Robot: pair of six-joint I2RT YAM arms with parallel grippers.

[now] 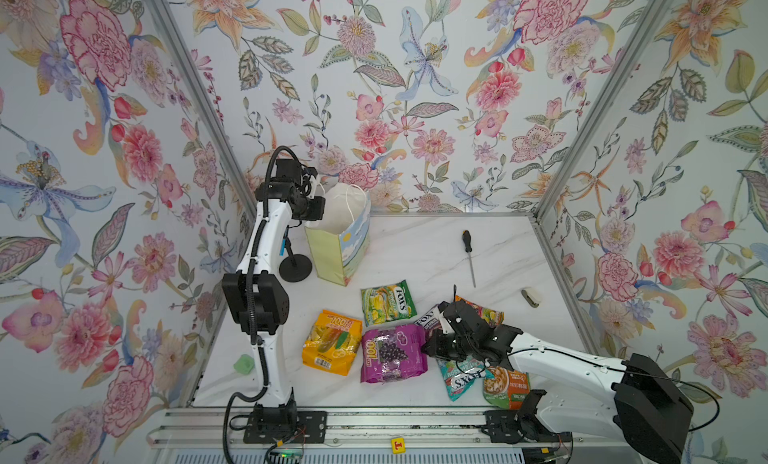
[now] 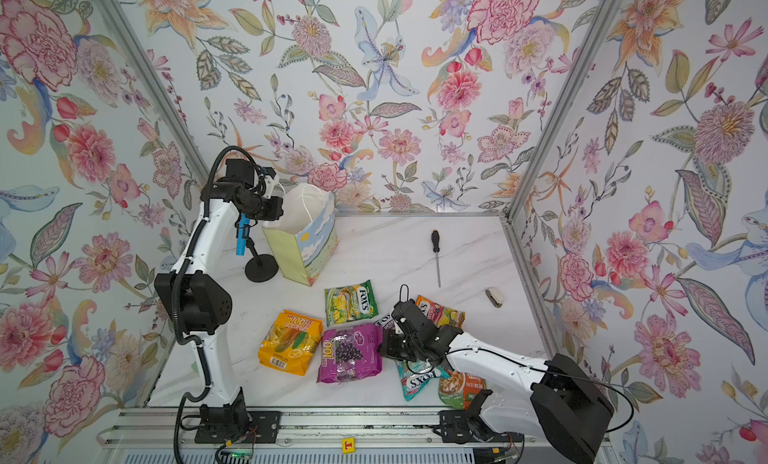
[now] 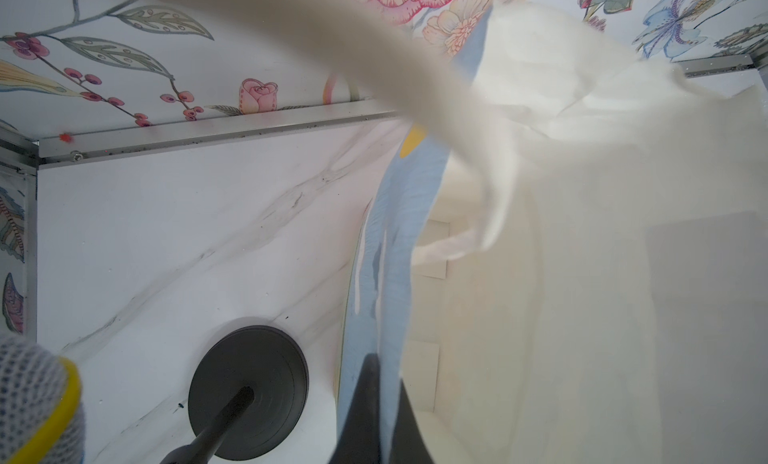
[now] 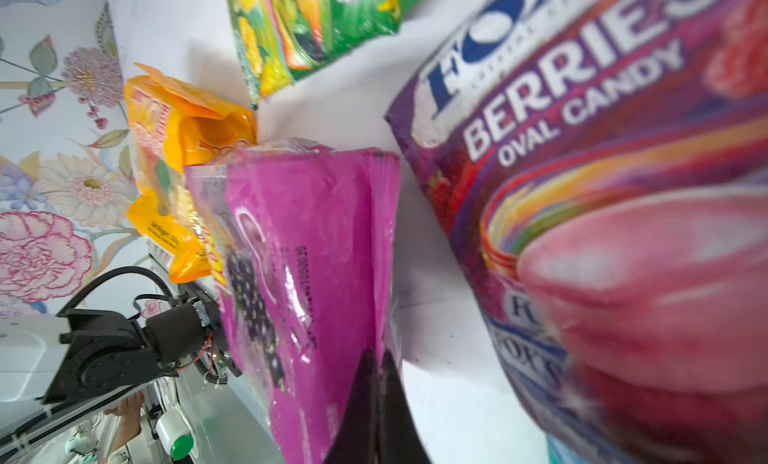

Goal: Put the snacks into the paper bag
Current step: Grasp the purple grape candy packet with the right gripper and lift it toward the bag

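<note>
Left jaws: pinched on the paper bag (image 1: 332, 254) rim, back left on the desk (image 1: 415, 241)
Bag risk: a pull could tear the thin wall or tip the bag
Right jaws: clamped on the magenta packet (image 1: 392, 351) edge
Packet risk: the glossy film may slip free, or drag its neighbours
Count: one toy microphone (image 2: 242, 237), one bag, seven snacks (image 1: 388, 301) all on the desk, one screwdriver (image 1: 468, 254)

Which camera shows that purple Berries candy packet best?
The right wrist view: the Fox's Berries packet looms large, label readable. In both top views only a corner peeks out beside the right arm. The left wrist view misses it.
</note>
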